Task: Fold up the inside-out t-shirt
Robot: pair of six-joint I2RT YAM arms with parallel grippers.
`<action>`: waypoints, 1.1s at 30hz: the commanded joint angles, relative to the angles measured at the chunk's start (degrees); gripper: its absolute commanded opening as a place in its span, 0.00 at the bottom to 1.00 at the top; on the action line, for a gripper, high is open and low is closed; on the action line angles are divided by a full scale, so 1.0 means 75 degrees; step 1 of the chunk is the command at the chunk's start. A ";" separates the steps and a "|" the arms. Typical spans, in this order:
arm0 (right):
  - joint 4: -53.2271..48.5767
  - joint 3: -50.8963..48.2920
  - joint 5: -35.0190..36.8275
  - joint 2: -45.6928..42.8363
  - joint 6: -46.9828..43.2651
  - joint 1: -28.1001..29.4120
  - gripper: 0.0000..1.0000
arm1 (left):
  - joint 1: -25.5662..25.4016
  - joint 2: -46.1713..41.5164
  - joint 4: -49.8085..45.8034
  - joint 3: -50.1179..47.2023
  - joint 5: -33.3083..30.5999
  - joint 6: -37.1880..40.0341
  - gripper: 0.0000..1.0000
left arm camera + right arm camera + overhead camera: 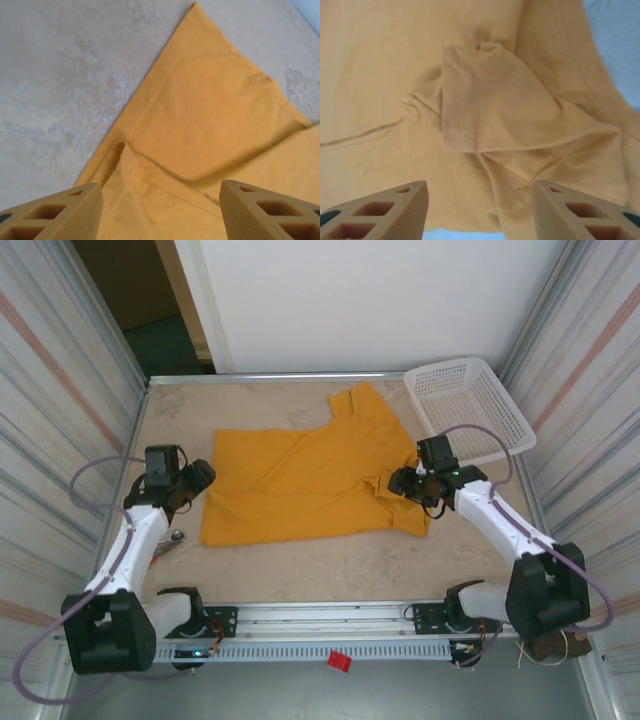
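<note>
Plainly, the t-shirt (300,480) lies beneath both parted jaws.

In top view, you cannot see the t-shirt (300,480) edge under the right gripper (392,483); the wrist body covers it. The left gripper (203,478) is at the shirt's left edge, its tips too small to read. In both wrist cams the shirt runs out of frame, and the fingers (55,215) are cut off at the bottom. A small item (176,536) lies left of the shirt's near corner; can't tell what it is.
</note>
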 commanded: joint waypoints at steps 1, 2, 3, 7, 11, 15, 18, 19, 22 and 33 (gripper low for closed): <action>0.0066 0.0426 0.0365 0.0789 -0.0373 0.0402 0.56 | -0.0255 -0.0238 -0.0291 -0.0621 0.0162 -0.0446 0.63; 0.0043 0.0606 0.0487 0.1061 -0.0490 0.0551 0.56 | -0.0342 -0.0262 -0.0253 -0.0747 0.0149 -0.0536 0.63; -0.0017 0.0769 0.0650 0.1289 -0.0578 0.0672 0.56 | -0.0438 -0.0276 -0.0173 -0.0861 0.0120 -0.0592 0.63; -0.0097 0.1240 0.1315 0.2123 -0.0763 0.1001 0.55 | -0.0781 -0.0018 0.0082 -0.1054 0.0040 -0.0740 0.63; -0.0046 0.1431 0.1647 0.2626 -0.0732 0.0999 0.50 | -0.0935 0.0304 0.0268 -0.1092 -0.0030 -0.0771 0.63; -0.0044 0.1633 0.1794 0.2912 -0.0754 0.0908 0.19 | -0.0973 0.0619 0.0400 -0.1112 -0.0083 -0.0789 0.63; -0.0090 0.1719 0.1801 0.2900 -0.0810 0.0714 0.00 | -0.0983 0.0782 0.0460 -0.1157 -0.0169 -0.0806 0.62; -0.0110 0.1720 0.1761 0.2760 -0.0834 0.0644 0.00 | -0.0982 0.0820 0.0471 -0.1174 -0.0205 -0.0818 0.62; -0.0231 0.1755 0.1640 0.2249 -0.0873 0.0401 0.00 | -0.0979 0.0933 0.0529 -0.1212 -0.0268 -0.0833 0.62; 0.0419 0.2581 0.0222 0.2325 -0.0980 -0.0645 0.53 | -0.0983 0.1200 0.0683 -0.1177 -0.0305 -0.0775 0.62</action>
